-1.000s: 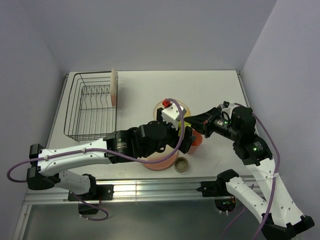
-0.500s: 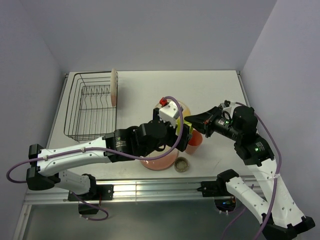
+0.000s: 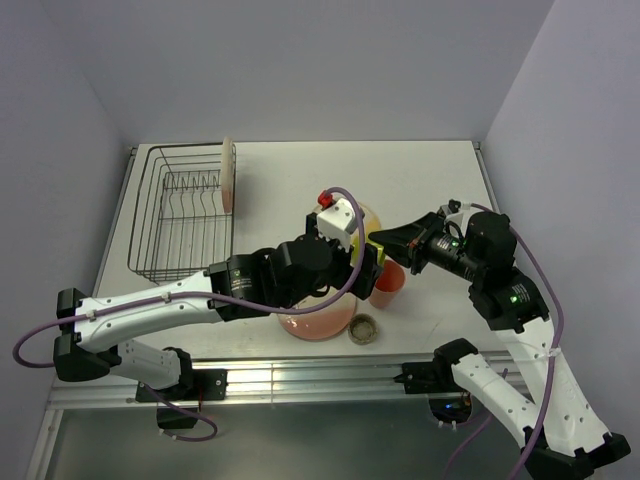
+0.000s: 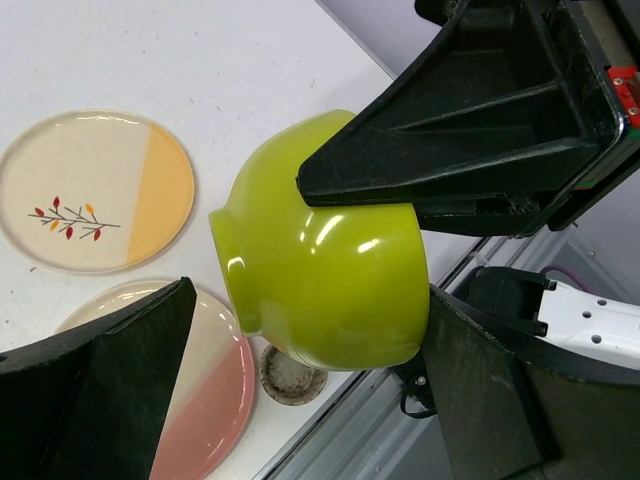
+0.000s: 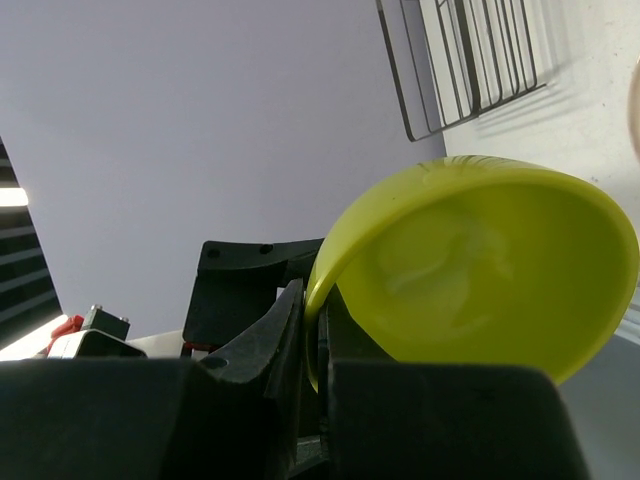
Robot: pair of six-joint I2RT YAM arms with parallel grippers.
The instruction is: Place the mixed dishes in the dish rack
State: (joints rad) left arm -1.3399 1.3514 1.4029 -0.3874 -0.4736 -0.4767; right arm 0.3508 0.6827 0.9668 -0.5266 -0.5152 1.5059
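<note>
Bowl: my right gripper pinches its rim mid-table for handover; left gripper gapes around it, holding nothing.

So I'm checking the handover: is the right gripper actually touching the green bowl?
Touching. In the right wrist view the right gripper pinches the green bowl at its rim, one finger inside, one outside.

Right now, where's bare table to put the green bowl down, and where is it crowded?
Bare table runs along the far edge, from the dish rack rightward. The near middle is crowded: both arms over the pink plate, salmon cup and grey dish. The right gripper pinches the green bowl; the left gripper straddles it.
</note>
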